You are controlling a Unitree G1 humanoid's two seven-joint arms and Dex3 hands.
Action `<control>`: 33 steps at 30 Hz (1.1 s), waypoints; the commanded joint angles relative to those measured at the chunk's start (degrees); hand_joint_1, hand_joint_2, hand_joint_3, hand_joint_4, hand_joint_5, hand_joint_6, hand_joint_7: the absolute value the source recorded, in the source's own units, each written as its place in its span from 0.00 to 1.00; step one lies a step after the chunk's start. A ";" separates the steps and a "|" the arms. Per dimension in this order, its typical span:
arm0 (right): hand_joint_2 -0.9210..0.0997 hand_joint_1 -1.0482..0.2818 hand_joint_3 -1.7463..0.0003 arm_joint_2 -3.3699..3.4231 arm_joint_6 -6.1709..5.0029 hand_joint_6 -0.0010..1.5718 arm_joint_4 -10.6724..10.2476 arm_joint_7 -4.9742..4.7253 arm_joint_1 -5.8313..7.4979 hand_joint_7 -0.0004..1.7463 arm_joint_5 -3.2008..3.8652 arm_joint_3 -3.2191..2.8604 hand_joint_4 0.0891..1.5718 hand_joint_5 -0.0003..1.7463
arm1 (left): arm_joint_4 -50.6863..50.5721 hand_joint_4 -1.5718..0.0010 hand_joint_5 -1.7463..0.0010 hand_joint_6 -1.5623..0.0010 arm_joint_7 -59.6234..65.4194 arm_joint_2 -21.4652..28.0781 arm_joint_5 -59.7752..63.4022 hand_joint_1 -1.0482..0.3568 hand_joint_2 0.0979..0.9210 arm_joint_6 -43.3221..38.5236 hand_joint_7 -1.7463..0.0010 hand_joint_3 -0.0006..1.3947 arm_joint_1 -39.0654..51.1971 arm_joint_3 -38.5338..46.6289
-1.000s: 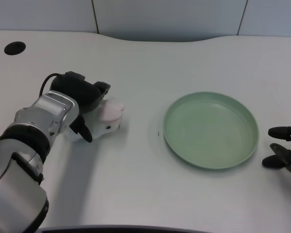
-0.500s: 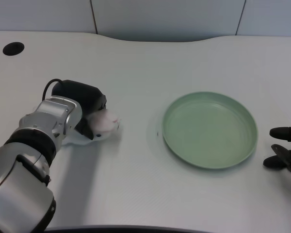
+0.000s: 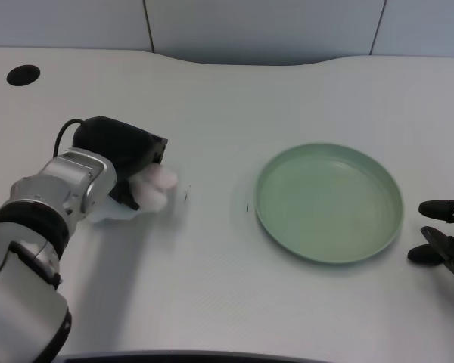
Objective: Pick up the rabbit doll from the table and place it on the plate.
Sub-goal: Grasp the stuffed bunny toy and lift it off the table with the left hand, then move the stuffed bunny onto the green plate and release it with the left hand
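Left hand (image 3: 125, 155) has closed tighter around rabbit doll (image 3: 153, 186) at frame's left-centre since a second ago; doll more covered, seemingly grasped; green plate (image 3: 329, 203) right-centre, well apart; lift next.

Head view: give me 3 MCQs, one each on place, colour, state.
1. Where is the doll relative to the plate?
A. on it
B. left of it, on the table
C. right of it
2. The plate's colour?
A. green
B. red
C. white
3. What is the left hand doing?
A. hovering over the plate
B. closed around the doll
C. flat on bare table

Key: 1 B, the doll lies well left of the plate, whose surface is bare. 2 A, the plate is pale green. 3 B, black fingers wrap the doll's white and pink body.
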 commanded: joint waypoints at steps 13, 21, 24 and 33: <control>0.04 0.13 1.00 -0.33 0.96 0.35 0.10 0.39 -0.52 0.54 0.72 -0.05 0.50 0.53 | -2.94 0.59 0.01 0.64 -1.19 -3.30 -6.02 0.65 0.97 -4.57 0.13 0.02 -6.25 6.10; 0.05 0.12 1.00 -0.37 0.73 0.37 1.78 1.42 -1.58 0.53 -0.36 0.94 0.50 0.53 | -3.40 0.53 0.00 0.60 -4.74 -8.98 -8.21 0.64 0.99 -6.66 0.06 0.02 -7.78 7.37; 0.06 0.11 1.00 -0.23 0.36 0.39 2.25 0.54 -1.99 0.52 -1.61 1.80 0.52 0.54 | -3.59 0.53 0.00 0.64 -5.84 -11.93 -8.53 0.64 1.00 -7.16 0.01 0.04 -8.10 7.41; 0.02 0.10 1.00 -0.58 1.14 0.36 1.33 -3.89 -1.94 0.55 -6.16 5.14 0.48 0.65 | -3.49 0.56 0.15 0.59 -5.11 -20.05 -8.30 0.64 0.98 -10.30 0.21 0.03 -7.76 6.93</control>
